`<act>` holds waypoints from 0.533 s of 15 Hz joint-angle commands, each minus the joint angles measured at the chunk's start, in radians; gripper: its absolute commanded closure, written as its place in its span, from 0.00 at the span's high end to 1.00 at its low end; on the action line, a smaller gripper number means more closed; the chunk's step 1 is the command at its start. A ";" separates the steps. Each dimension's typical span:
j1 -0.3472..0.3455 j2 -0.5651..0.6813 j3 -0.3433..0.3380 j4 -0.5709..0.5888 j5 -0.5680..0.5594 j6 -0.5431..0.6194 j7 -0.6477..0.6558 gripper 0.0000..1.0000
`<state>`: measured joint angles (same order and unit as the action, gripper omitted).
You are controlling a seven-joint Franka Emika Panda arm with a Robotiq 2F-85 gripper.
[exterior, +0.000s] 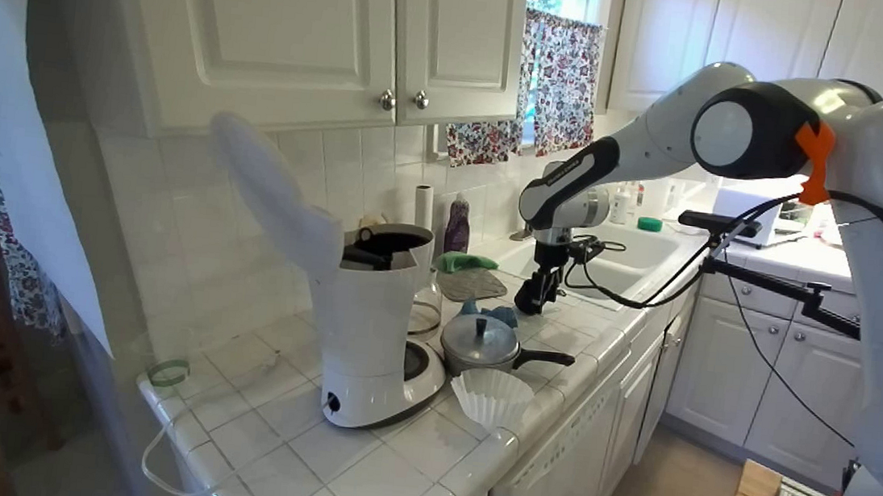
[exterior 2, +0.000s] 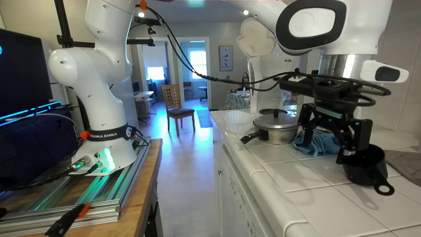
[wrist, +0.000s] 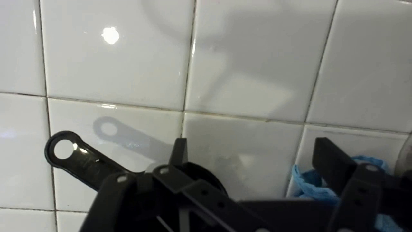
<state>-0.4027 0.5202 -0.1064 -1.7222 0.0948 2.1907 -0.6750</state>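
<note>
Sink [exterior: 649, 250], cupboards [exterior: 293, 19] and coffee maker [exterior: 368, 334] mark a home kitchen.

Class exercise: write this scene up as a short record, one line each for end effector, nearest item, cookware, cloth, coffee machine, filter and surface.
End effector: open, jaws wide apart, nothing gripped
Nearest item: black cup, overlapped by one jaw in the wrist view; contact unclear
Cookware: metal saucepan, lid on
Cloth: blue cloth, crumpled, beside the saucepan
Coffee machine: white coffee maker, lid raised
Filter: white fluted filter, near the saucepan
Surface: white tiled counter

The arm [exterior: 724, 133] arches up and outward, its gripper [wrist: 253, 153] pointing downward and spread wide.
</note>
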 commanded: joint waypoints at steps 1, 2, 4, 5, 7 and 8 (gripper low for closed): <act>0.000 0.025 -0.002 0.033 -0.018 -0.032 -0.003 1.00; 0.000 0.025 -0.003 0.033 -0.018 -0.033 -0.003 1.00; 0.000 0.027 -0.003 0.034 -0.019 -0.034 -0.002 1.00; 0.000 0.028 -0.003 0.034 -0.020 -0.034 -0.002 1.00; 0.000 0.028 -0.004 0.034 -0.021 -0.036 -0.002 1.00; 0.001 0.028 -0.005 0.034 -0.022 -0.038 0.000 1.00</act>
<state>-0.4027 0.5283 -0.1071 -1.7222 0.0947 2.1852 -0.6750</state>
